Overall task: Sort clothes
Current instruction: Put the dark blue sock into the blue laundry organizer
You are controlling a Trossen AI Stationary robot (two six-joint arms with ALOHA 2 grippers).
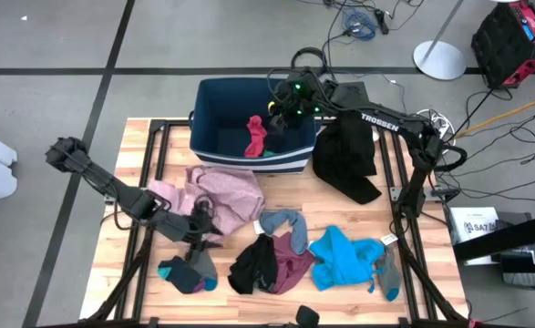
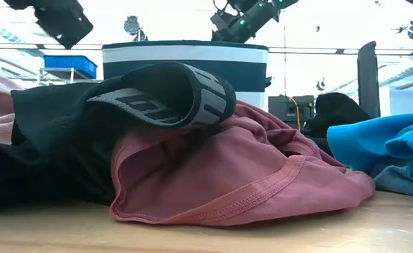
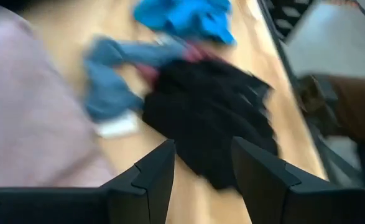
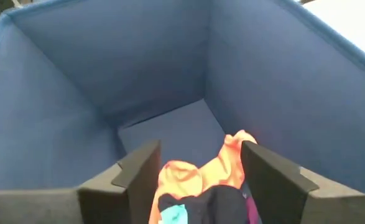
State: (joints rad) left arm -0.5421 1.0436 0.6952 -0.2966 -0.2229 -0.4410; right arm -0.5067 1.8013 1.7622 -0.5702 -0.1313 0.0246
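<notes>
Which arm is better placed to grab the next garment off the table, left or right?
Left. The left gripper hovers part open over the table, near the black garment, while the right gripper is over the dark blue bin, open above a red sock.

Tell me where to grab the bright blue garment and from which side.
Pinch the raised, bunched middle of the bright blue garment, coming straight down from above. It lies crumpled on the table with folds standing up; its flat edges give little to grip.
</notes>
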